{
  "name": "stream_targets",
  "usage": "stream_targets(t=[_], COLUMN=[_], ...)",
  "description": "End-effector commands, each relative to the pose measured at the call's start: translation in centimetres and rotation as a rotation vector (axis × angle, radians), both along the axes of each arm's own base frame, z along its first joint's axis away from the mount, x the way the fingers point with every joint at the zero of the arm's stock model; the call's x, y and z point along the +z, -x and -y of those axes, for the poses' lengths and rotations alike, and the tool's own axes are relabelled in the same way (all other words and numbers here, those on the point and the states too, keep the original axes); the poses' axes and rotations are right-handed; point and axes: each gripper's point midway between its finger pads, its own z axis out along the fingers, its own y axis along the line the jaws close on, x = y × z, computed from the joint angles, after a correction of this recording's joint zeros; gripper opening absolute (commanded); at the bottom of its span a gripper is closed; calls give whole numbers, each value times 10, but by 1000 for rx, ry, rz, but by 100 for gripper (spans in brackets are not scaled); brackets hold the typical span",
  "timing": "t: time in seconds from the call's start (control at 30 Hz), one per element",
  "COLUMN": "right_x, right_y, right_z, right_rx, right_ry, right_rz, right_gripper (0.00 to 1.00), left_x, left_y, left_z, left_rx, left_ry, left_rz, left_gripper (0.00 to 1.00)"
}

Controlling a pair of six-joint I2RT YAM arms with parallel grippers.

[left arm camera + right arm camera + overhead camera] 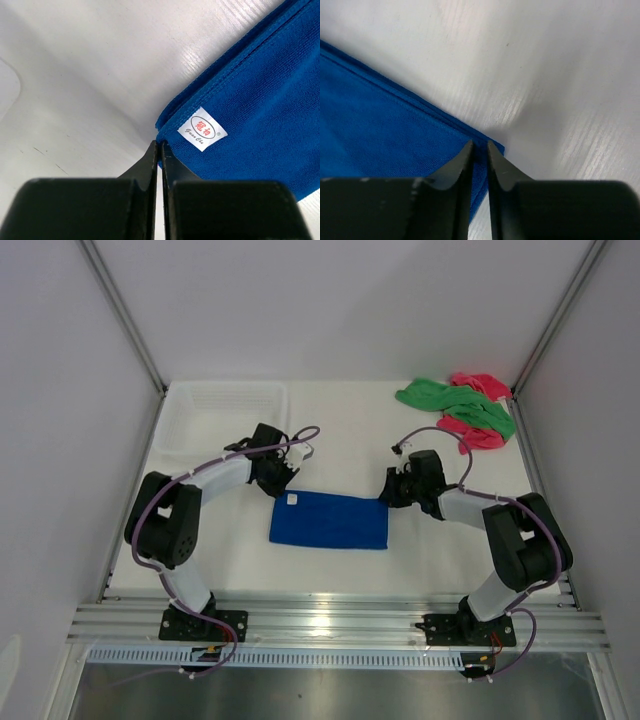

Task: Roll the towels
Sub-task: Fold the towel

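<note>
1. The blue towel (330, 521) lies flat in a folded rectangle at the middle of the table (340, 440). Its white tag (202, 129) sits at the far-left corner.
2. The left gripper (159, 146) is at that same corner, just beside the tag. Its fingers are pressed together with the tips touching the cloth's edge; whether any cloth is caught between them I cannot tell.
3. The right gripper (479, 146) is at the far-right corner. A slim gap shows between its fingers with blue in it — pinching the corner or only straddling it, I cannot tell.
4. The step in hand looks like getting the right gripper's hold settled before the roll starts.
   - Each side needs a sure bite through every layer.
   - The two corners should then rise low and turn over together at one pace, so the roll starts straight.
   - If one corner slips, the roll will skew.
5. The green towel (450, 400) and the pink towel (478, 435) lie heaped together, touching and unrolled, at the far-right corner of the table, well apart from the blue one.
6. The white basket (222, 388) stands at the far left, beyond the left gripper — no towel shows inside it.
</note>
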Motion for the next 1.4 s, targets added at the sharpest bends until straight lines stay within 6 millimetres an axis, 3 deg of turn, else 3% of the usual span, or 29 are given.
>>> stream_targets(t=[0.0,0.03,0.07,0.13,0.17,0.2,0.23,0.37,0.4,0.57,0.7,0.8,0.93,1.0,1.13,1.37], right_x=[21,25,35,47,40,57,60,55,45,31,22,13,-2,-8,-17,-10], right_y=[-18,-17,-15,-8,9,16,26,71,84,110,113,115,123,129,137,140], right_z=[3,6,14,21,27,28,23,13,11,-4,-8,-10,-5,-5,0,10], right_rx=[-19,-32,-66,-97,-109,-116,-101,-86,-95,-57,-48,-40,-67,-70,-86,-120], right_ry=[13,21,39,54,72,52,46,-26,-56,-97,-107,-103,-89,-95,-62,-49], right_rz=[63,67,80,91,40,76,75,1,-44,-82,-101,-127,-174,-210,-275,-275], right_gripper=[22,25,39,41,41,42,43,41,42,41,40,34,7,1,0,0], left_x=[10,9,10,10,11,12,10,8,8,9,9,8,7,6,7,4], left_y=[-5,-5,-6,-6,-6,-7,-6,-4,-4,-5,-5,-5,-4,-5,-9,-11], left_z=[0,0,1,1,1,2,2,2,2,2,2,1,-1,-2,-5,-9], left_rx=[20,21,22,21,22,21,22,21,21,23,23,23,23,25,32,34], left_ry=[33,32,35,34,36,38,38,38,38,36,36,32,25,17,-2,-27], left_rz=[19,16,18,18,19,22,16,4,4,7,5,5,6,6,23,29], left_gripper=[1,1,1,1,1,1,1,1,1,1,1,1,1,1,1,1])
